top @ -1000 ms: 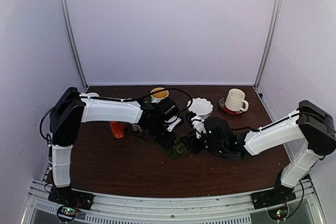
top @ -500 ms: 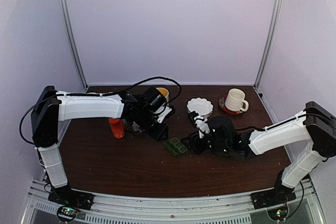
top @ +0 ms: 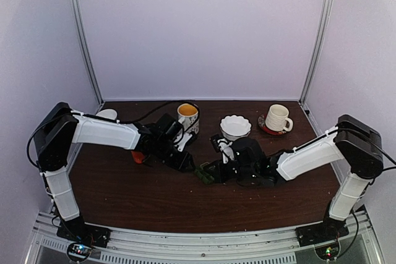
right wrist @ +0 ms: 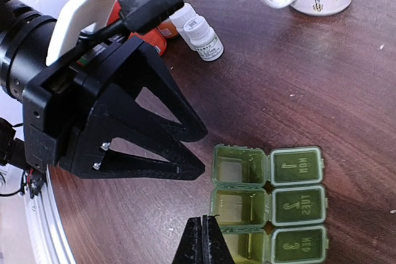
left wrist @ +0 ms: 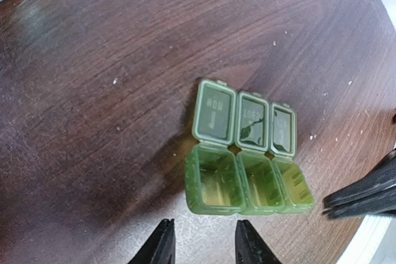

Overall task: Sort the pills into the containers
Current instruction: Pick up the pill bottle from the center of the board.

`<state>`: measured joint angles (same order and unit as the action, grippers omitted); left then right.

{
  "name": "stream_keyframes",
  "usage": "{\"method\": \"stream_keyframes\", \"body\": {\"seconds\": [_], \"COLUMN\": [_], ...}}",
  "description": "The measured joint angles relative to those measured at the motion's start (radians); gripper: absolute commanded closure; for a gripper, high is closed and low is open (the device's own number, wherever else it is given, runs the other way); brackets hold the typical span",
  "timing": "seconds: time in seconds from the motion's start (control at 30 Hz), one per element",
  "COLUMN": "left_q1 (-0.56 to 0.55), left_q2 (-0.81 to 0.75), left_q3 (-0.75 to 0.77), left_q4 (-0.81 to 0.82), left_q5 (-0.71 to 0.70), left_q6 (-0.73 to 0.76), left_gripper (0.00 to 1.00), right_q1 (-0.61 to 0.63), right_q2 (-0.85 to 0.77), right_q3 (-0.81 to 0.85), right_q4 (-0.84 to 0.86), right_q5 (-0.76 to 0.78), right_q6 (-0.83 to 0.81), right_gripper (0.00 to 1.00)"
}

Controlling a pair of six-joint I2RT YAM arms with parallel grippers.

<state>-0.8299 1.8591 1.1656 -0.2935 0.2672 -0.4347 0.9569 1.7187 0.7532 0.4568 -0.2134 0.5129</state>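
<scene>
Pill box (left wrist: 247, 183) lids up, contents indistinct; left claw (left wrist: 204, 230) apart, empty; right claw (right wrist: 202, 227) together, mostly out of frame.

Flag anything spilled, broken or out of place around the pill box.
Nothing looks spilled or broken. The green pill box lies flat with all three lids open. Only oddity: tiny white specks scattered over the table around it; what they are is too small to tell.

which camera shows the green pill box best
Left wrist: the whole pill box is in frame, all three lids open, nothing covering it. Right wrist puts it at the frame edge; top external shows only a small green sliver.
</scene>
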Motion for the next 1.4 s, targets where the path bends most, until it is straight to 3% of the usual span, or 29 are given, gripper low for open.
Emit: {"method": "stream_keyframes", "body": {"seconds": [0.53, 0.93, 1.4], "left_q1": [0.021, 0.024, 0.024], "left_q2": [0.000, 0.028, 0.060], "left_q3": [-0.032, -0.086, -0.108], "left_q4": [0.122, 0.166, 0.217], "left_q5": [0.006, 0.029, 0.064], "left_q6": [-0.055, -0.070, -0.076], "left_gripper": [0.64, 0.73, 0.74], "right_q1": [0.010, 0.012, 0.012], "right_q2": [0.159, 0.180, 0.193], "right_q3": [0.011, 0.028, 0.025], "right_q4": [0.111, 0.124, 0.254], "right_q5": [-0.037, -0.042, -0.051], "right_q6": [0.109, 0.120, 0.216], "right_gripper": [1.00, 1.00, 1.00]}}
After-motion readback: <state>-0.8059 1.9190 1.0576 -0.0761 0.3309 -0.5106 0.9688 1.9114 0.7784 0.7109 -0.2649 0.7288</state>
